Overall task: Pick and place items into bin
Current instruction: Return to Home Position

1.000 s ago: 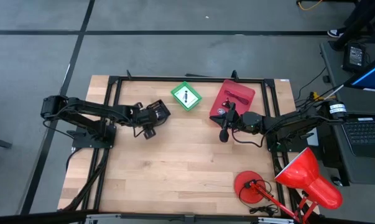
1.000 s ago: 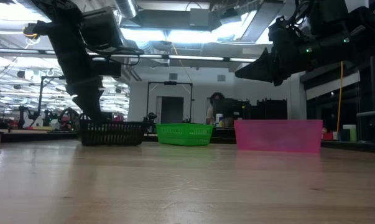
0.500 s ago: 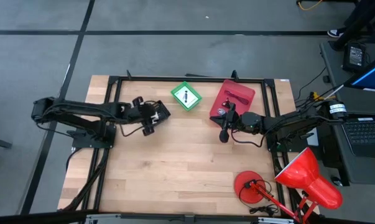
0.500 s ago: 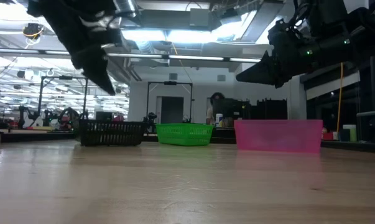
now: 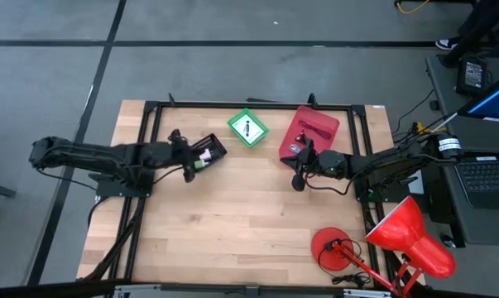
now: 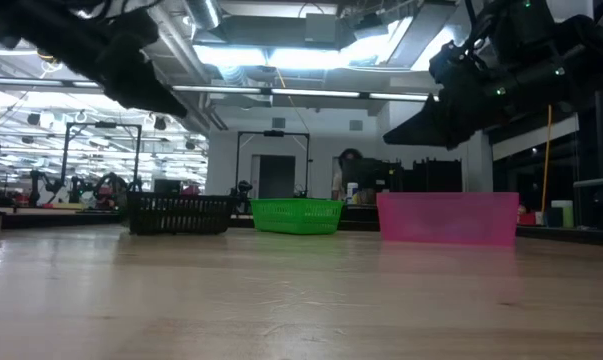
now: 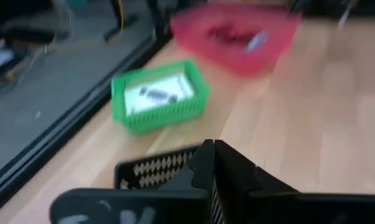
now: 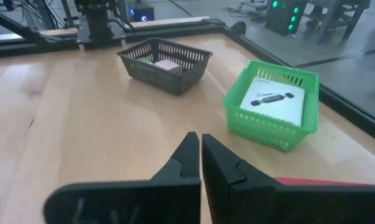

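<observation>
Light wooden table (image 5: 232, 215), three bins along the far edge. Black mesh basket (image 8: 147, 71) holds a small pink piece (image 8: 166, 64). Green plastic basket (image 8: 262, 134) holds a white square card (image 8: 272, 98). Pink rectangular bin (image 5: 328, 138) holds a dark cable (image 5: 315, 126). Left gripper (image 7: 211, 149) hangs well above the black basket, fingers pressed together. Right gripper (image 8: 196, 140) hovers in front of the pink bin, fingers pressed together too.

Matt wood-grain table (image 5: 232, 223); plastic mesh green bin (image 8: 262, 134), black bin (image 8: 156, 71).
</observation>
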### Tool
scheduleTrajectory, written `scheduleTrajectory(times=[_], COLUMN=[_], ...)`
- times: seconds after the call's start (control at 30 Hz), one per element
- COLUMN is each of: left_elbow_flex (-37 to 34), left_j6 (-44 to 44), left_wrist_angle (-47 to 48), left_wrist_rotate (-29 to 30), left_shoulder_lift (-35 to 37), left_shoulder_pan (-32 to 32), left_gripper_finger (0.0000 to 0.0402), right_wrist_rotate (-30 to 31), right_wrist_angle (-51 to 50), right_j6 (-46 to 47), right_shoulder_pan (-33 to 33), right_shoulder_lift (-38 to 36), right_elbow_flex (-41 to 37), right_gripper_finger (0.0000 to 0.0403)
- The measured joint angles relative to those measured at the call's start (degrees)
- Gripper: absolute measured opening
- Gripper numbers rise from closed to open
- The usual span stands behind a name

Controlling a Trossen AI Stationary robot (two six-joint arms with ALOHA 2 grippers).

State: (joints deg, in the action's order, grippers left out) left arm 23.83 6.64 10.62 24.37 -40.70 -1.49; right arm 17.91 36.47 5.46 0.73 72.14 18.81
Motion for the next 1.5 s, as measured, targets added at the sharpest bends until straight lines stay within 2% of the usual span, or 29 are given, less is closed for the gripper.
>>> scheduleTrajectory(times=[0.17,0.27,0.33,0.6,0.77,0.9,1.07,1.27,1.5], left_elbow_flex=[-10.4,-15.1,-16.8,-17.0,-17.0,-17.0,-17.1,-23.3,-23.3], left_j6=[-3.3,-3.9,-4.9,-12.1,-12.4,-13.5,-13.7,-16.0,-19.2], left_wrist_angle=[-20.6,-28.2,-30.0,-28.4,-22.0,-19.4,-16.2,-23.5,-22.8], left_wrist_rotate=[-1.8,-2.3,-2.3,-2.3,-2.2,-0.4,-0.9,-0.1,0.1], left_shoulder_lift=[4.8,6.9,8.3,17.1,22.6,26.2,29.8,33.0,36.0], left_shoulder_pan=[1.4,2.1,2.3,2.3,2.3,2.3,2.3,2.1,1.0], left_gripper_finger=[0.0002,0.0001,0.0001,0.0002,0.0001,0.0002,0.0001,0.0001,0.0001], right_wrist_rotate=[-0.2,-0.2,-0.2,-0.2,-0.2,-0.5,-2.6,-2.6,-3.5], right_wrist_angle=[-1.1,-1.3,-1.3,-1.2,-2.3,-2.3,-1.0,-0.1,0.6], right_j6=[0.4,0.5,0.5,0.9,1.8,2.0,2.2,2.2,3.1], right_shoulder_pan=[0.0,0.0,0.0,0.0,0.0,0.0,0.0,0.0,0.0], right_shoulder_lift=[0.0,0.0,0.0,0.0,0.0,0.0,0.0,0.0,0.0], right_elbow_flex=[0.0,0.0,0.0,0.0,0.0,0.0,0.0,0.0,0.0], right_gripper_finger=[0.0,0.0,0.0,0.0,0.0,0.0,0.0,0.0,0.0])
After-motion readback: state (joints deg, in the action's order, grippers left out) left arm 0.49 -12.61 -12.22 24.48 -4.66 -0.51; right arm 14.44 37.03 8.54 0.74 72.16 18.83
